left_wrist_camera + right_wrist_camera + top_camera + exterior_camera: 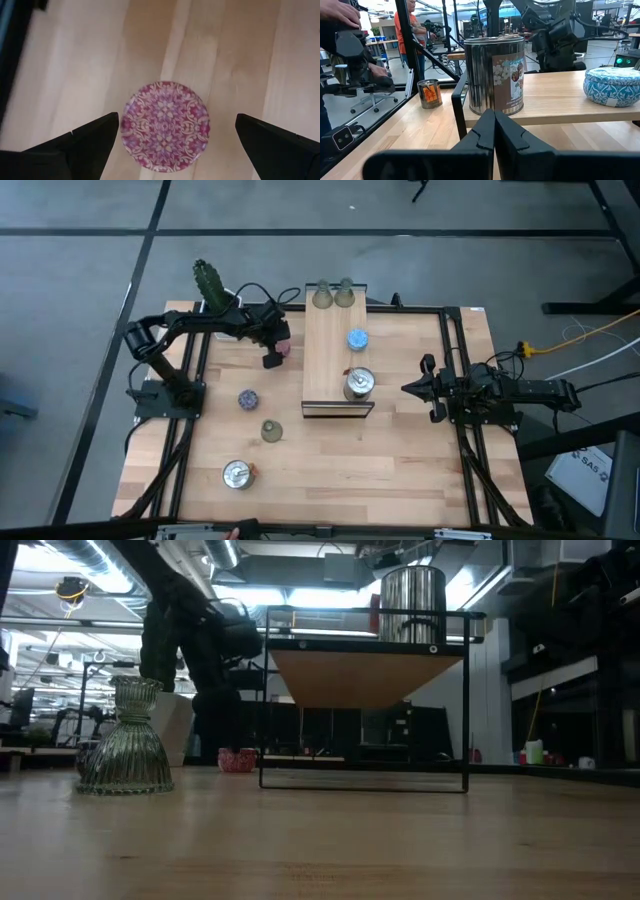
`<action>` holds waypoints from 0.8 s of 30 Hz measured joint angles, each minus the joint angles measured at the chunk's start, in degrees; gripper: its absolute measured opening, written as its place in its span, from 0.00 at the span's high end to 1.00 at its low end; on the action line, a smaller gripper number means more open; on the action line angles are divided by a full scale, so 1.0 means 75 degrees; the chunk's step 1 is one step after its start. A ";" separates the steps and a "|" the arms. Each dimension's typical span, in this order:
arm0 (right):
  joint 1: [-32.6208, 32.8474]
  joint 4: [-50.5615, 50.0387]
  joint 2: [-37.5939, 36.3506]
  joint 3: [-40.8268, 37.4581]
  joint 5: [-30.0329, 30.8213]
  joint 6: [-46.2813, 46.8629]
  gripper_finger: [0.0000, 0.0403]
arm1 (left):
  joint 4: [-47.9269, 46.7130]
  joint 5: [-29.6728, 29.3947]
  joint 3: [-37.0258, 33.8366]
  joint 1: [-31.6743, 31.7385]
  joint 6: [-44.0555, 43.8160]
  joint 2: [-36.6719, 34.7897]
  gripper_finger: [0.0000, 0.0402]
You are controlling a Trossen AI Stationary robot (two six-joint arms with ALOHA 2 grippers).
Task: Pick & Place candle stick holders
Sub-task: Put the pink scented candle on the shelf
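Left hand [273, 350] hung over the pink holder [165, 126] at the far left part of the desk [400, 440], just beside the left edge of the raised wooden board [325, 355]. Fingers [87, 140] were spread wide, one on each side of the holder, not touching it in the left wrist view. The holder sat flat on the desk, its patterned round top facing up.

Right hand [420, 388] was held up at the right side of the desk, pointing toward the board; its fingers [492, 132] were pressed together, nothing between them.

On the board, which stood on a black wire frame [465, 700]: two olive-green holders [333, 294] side by side at the far end, the blue holder [357, 339] near the middle, a shiny silver holder [358, 383] at the near end. In the right wrist view the silver holder [494, 75] stood upright with a flowered label, the blue one [612, 86] beyond it on the same board.

On the desk itself, left of the board: the purple holder [248, 399], nearer the front the third olive-green holder [271, 430], and closest to the front edge the second silver holder [237, 474]. All three stood apart from each other. In the low view the green glass holder [124, 740] stood upright.

A cactus [209, 280] in a white pot stood at the far left corner, behind the left arm.
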 joint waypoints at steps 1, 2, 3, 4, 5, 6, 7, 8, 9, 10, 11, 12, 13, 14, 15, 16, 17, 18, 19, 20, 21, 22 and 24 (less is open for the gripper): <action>0.0000 0.0001 0.0000 0.0000 0.0000 0.0000 0.99 | -0.0003 -0.0001 0.0000 0.0000 -0.0056 0.0062 0.00; -0.0001 0.0003 0.0000 0.0000 0.0000 -0.0001 0.99 | 0.0006 0.0000 0.0000 0.0005 -0.0104 0.0118 0.00; -0.0002 0.0000 0.0000 0.0000 0.0000 -0.0001 0.99 | -0.0001 0.0003 0.0000 0.0023 -0.0141 0.0172 0.00; 0.0000 0.0002 0.0000 0.0000 -0.0002 -0.0001 0.99 | -0.0002 0.0006 0.0000 0.0048 -0.0156 0.0214 0.00; 0.0000 0.0002 0.0000 0.0000 -0.0001 0.0000 0.99 | 0.0014 0.0000 0.0000 0.0070 -0.0161 0.0261 0.00; -0.0001 0.0000 0.0000 0.0000 0.0000 0.0000 0.99 | 0.0035 -0.0003 0.0000 0.0099 -0.0163 0.0307 0.00; 0.0000 0.0003 0.0000 0.0000 0.0000 0.0000 0.99 | 0.0035 -0.0003 0.0000 0.0134 -0.0163 0.0345 0.00; 0.0000 0.0003 0.0000 0.0000 0.0000 0.0000 0.99 | 0.0033 -0.0003 0.0000 0.0160 -0.0163 0.0370 0.00; 0.0000 0.0000 0.0000 0.0000 0.0000 -0.0003 0.99 | 0.0068 -0.0003 0.0000 0.0175 -0.0168 0.0393 0.00; -0.0001 0.0002 0.0000 0.0000 0.0000 -0.0001 0.99 | 0.0079 -0.0003 0.0000 0.0193 -0.0182 0.0418 0.00; 0.0000 0.0003 0.0000 0.0000 0.0000 -0.0003 0.99 | 0.0056 -0.0003 0.0000 0.0208 -0.0187 0.0426 0.00; 0.0000 0.0000 0.0000 0.0000 0.0000 -0.0002 0.99 | 0.0055 -0.0004 0.0000 0.0214 -0.0190 0.0426 0.00; -0.0003 0.0000 0.0000 0.0000 -0.0001 0.0000 0.99 | 0.0095 -0.0009 0.0000 0.0216 -0.0187 0.0426 0.00; -0.0001 0.0003 0.0000 0.0000 0.0000 -0.0001 0.99 | 0.0126 -0.0009 0.0000 0.0216 -0.0187 0.0426 0.00; 0.0000 0.0000 0.0000 0.0000 0.0000 0.0000 0.99 | 0.0129 -0.0009 0.0000 0.0216 -0.0187 0.0426 0.00; -0.0003 0.0000 0.0000 0.0000 -0.0003 0.0000 0.99 | 0.0146 -0.0009 0.0000 0.0213 -0.0187 0.0426 0.00; -0.0001 0.0001 0.0000 0.0000 0.0000 0.0000 0.99 | 0.0170 -0.0009 0.0000 0.0213 -0.0189 0.0426 0.00; 0.0000 0.0000 0.0000 0.0000 -0.0001 0.0000 0.99 | 0.0175 -0.0009 0.0000 0.0213 -0.0188 0.0426 0.00; 0.0000 0.0000 0.0000 0.0000 0.0000 -0.0003 0.99 | 0.0174 -0.0009 0.0000 0.0213 -0.0187 0.0426 0.00; -0.0002 0.0000 0.0000 0.0000 -0.0002 0.0000 0.99 | 0.0172 -0.0012 0.0000 0.0213 -0.0187 0.0426 0.00; 0.0000 0.0001 0.0000 0.0000 -0.0003 -0.0003 0.99 | 0.0173 -0.0012 0.0000 0.0213 -0.0188 0.0426 0.00; 0.0000 0.0001 0.0000 0.0000 -0.0001 0.0000 0.99 | 0.0175 -0.0012 0.0000 0.0213 -0.0187 0.0426 0.00; 0.0000 0.0000 0.0000 0.0000 0.0000 -0.0003 0.99 | 0.0174 -0.0039 0.0000 0.0216 -0.0187 0.0426 0.00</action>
